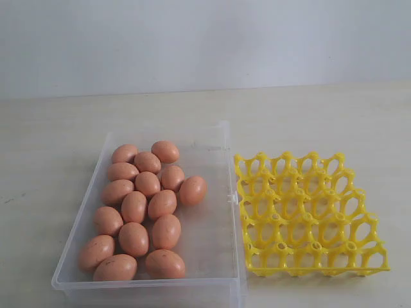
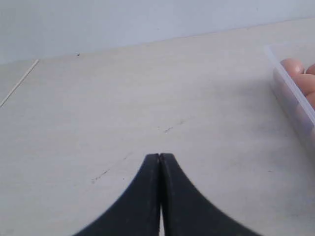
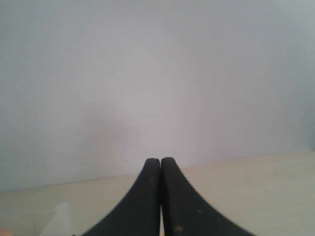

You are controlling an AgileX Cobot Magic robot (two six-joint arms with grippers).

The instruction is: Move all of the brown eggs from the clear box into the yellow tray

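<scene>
Several brown eggs (image 1: 148, 212) lie clustered in the left and middle of the clear box (image 1: 212, 256), seen in the exterior view. To the right of the box sits the yellow tray (image 1: 308, 215), all its cups bare. Neither arm shows in the exterior view. My left gripper (image 2: 160, 156) is shut with nothing in it, over bare table; the clear box's wall (image 2: 290, 96) with a few eggs (image 2: 293, 66) shows at that view's edge. My right gripper (image 3: 160, 160) is shut and holds nothing, facing the wall above the table.
A pale wooden table (image 1: 321, 122) carries everything, and a plain grey-white wall (image 1: 205, 38) stands behind it. A strip along the right side of the clear box holds no eggs. Faint dark scuffs (image 2: 170, 129) mark the table ahead of the left gripper.
</scene>
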